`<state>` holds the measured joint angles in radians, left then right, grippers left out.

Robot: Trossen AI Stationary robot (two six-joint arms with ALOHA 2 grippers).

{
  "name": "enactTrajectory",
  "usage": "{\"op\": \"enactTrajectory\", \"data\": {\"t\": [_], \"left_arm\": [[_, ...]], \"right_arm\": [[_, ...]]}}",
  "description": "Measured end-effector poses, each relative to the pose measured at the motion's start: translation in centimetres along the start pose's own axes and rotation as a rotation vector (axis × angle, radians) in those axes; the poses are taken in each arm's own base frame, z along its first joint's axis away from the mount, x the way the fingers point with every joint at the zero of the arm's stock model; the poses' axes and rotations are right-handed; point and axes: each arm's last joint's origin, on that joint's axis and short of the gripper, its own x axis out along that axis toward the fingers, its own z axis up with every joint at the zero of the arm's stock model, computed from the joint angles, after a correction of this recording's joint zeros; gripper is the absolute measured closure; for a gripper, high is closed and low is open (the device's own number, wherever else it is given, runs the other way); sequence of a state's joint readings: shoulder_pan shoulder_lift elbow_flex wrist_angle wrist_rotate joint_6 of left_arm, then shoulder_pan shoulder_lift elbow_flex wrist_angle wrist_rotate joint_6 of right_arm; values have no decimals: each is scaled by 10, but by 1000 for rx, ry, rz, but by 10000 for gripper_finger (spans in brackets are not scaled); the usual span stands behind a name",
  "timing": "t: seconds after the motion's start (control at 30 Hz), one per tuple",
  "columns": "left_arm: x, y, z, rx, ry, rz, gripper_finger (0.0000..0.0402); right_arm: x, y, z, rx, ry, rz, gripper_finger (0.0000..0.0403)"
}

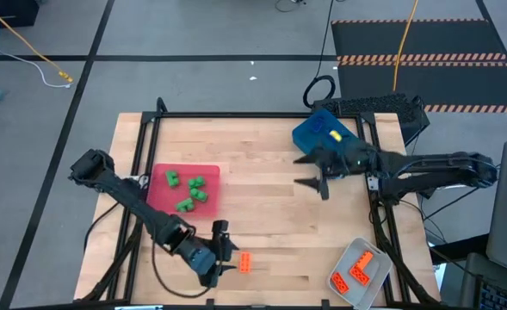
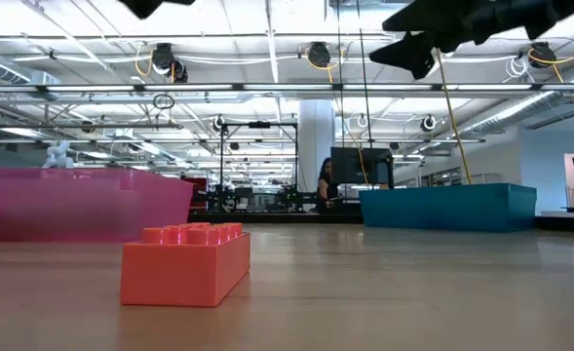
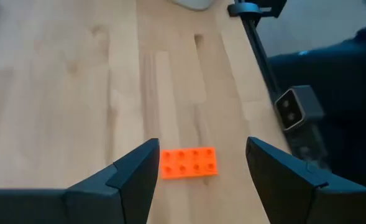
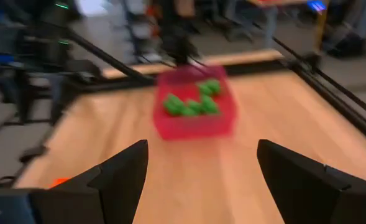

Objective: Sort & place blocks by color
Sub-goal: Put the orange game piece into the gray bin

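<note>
**Sort nearly done, one orange block left on the counter**

Status as far as the views showed:
- Green blocks (image 1: 188, 191) sat in the red tray (image 1: 208, 173), five or so; exact count unclear.
- Orange blocks (image 1: 357, 270) sat in the clear-grey tray (image 1: 349, 253) at the counter's near right corner, three or so.
- Blue tray (image 1: 309, 134) was at the far right with something yellow (image 1: 336, 135) in it; I couldn't make out any blue blocks against its floor.
- One loose orange block (image 1: 244, 263) lay on the counter (image 1: 262, 164), well apart from its tray. By my read that was the only piece left to move.

Grippers:
- Left gripper (image 1: 222, 248) hovered well above the counter, just beside the loose block, fingers spread and holding nothing.
- Right gripper (image 1: 309, 170) hung over mid-counter just beside the blue tray, fingers apart and empty.

View differences:
- Left wrist view showed the loose orange block (image 3: 189, 163) flat, studs up, lined up in the gap between the left fingers (image 3: 137, 168), not touching either. The high view couldn't confirm that alignment.
- Low view confirmed the block (image 2: 186, 261) rested flat on the counter, but hid all tray contents.
- Right wrist view showed the red tray (image 4: 198, 127) with its green blocks (image 4: 190, 102); nothing between its own fingers (image 4: 127, 165).
- Only the high view showed all three trays at once.
</note>
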<state>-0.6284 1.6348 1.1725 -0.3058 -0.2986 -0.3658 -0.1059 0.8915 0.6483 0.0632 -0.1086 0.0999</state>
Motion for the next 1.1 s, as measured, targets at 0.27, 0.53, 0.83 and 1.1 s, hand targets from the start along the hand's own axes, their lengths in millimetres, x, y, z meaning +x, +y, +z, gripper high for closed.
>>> {"op": "enactTrajectory", "data": {"t": [0.27, 0.53, 0.83, 1.1], "left_arm": [[-1, -4, 0, 54, -12, -3, 160], [13, -1, -23, 126, 204, -23, 160], [36, -11, -39, 236, 283, -124, 161], [69, -4, -48, 439, 267, -66, 161]], "right_arm": [[19, 18, -34, -47, -44, 113, 106], [17, 29, -34, -95, -55, 163, 106], [16, 33, -34, -57, -48, 180, 106], [16, 33, -36, -28, -30, 178, 106]]}}
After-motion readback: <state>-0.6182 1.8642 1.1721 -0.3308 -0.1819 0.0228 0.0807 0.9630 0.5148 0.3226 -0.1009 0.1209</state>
